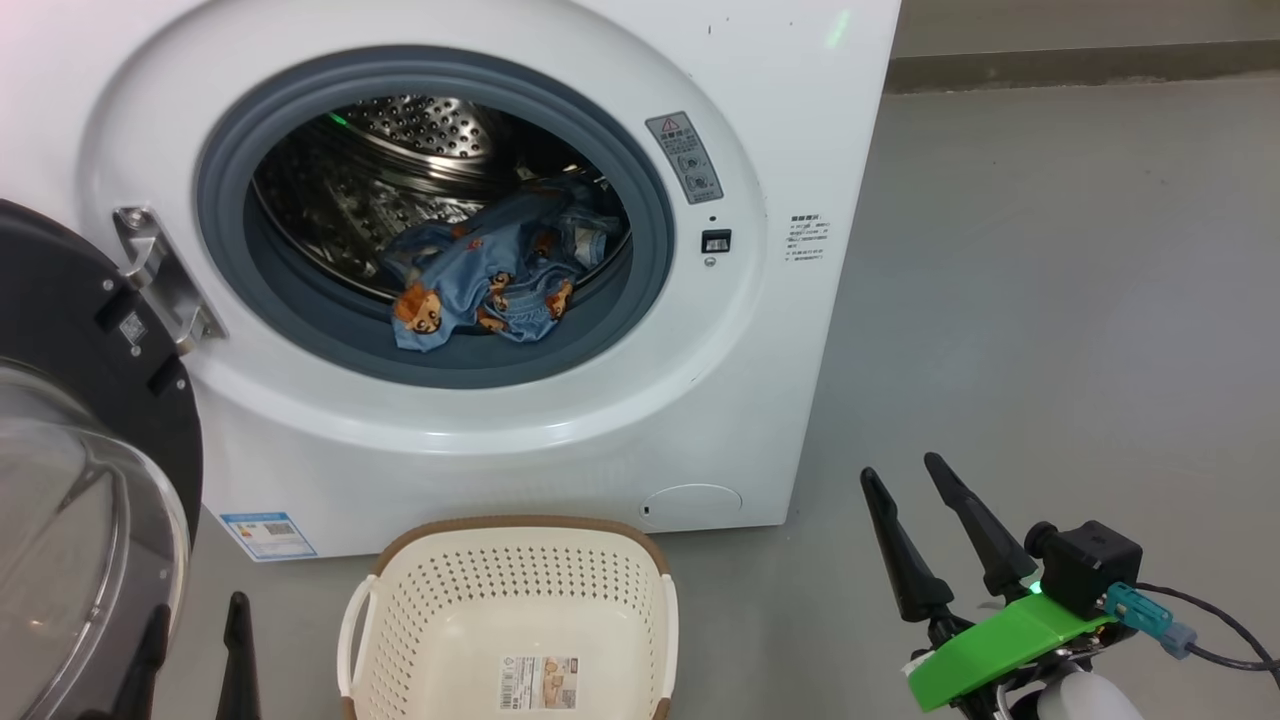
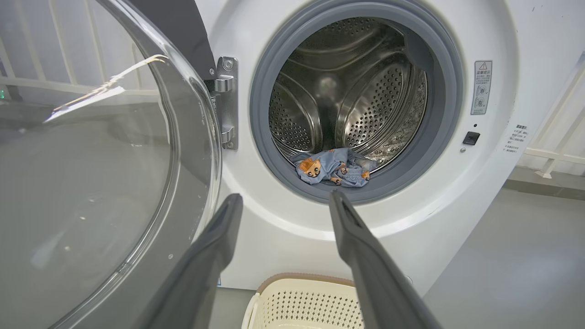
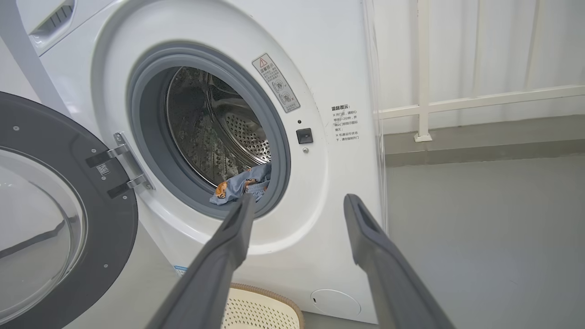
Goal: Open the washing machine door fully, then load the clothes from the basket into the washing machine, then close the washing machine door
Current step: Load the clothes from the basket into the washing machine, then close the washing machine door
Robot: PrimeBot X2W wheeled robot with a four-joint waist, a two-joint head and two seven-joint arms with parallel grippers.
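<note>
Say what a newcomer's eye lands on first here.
The washing machine gapes open, with blue clothes printed with orange figures heaped at the front lip of the drum. Its glass-bowled door is swung wide to the left, and the basket in front looks empty.

— How is the left hand (image 1: 198, 602) seen?
— It is seen low on the left side. Its two dark fingers (image 1: 238, 650) are pointed up and spread wide apart. Nothing is held between them.
— And the right hand (image 1: 900, 465)?
— It is seen low on the right side. Its fingers (image 1: 900, 550) are spread wide too, and are leaned a little to the left. Nothing is gripped. A green plate (image 1: 1000, 645) and a black box (image 1: 1085, 560) are fixed at its wrist.
</note>
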